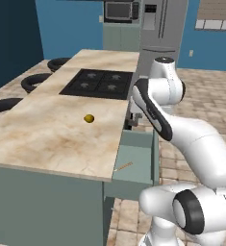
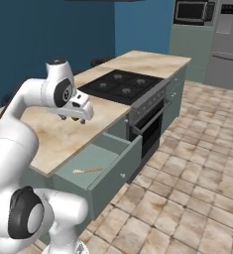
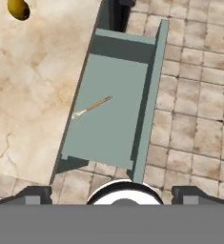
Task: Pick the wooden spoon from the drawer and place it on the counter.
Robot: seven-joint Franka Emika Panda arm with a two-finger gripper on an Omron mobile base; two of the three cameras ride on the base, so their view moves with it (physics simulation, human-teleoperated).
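The wooden spoon [image 3: 92, 107] lies loose on the pale green floor of the open drawer [image 3: 108, 133], toward the counter side, its paler bowl end nearest the counter edge. The base views show the spoon [image 1: 124, 166] [image 2: 88, 170] in the pulled-out drawer [image 1: 136, 158] [image 2: 108, 171]. The beige marble counter [image 1: 52, 129] [image 2: 63, 136] [image 3: 27, 95] runs beside it. My gripper [image 2: 72, 118] [image 3: 112, 193] hangs high above the drawer and the counter edge, pointing down. It is open, fingers wide apart with nothing between them.
A small yellow-olive fruit [image 1: 89, 118] [image 3: 18, 8] rests on the counter. Beyond it is the black stovetop [image 1: 99, 82], with an oven front [image 2: 147, 124] below. Dark stools [image 1: 35, 81] line the counter's far side. Tiled floor [image 2: 197, 168] lies open beside the drawer.
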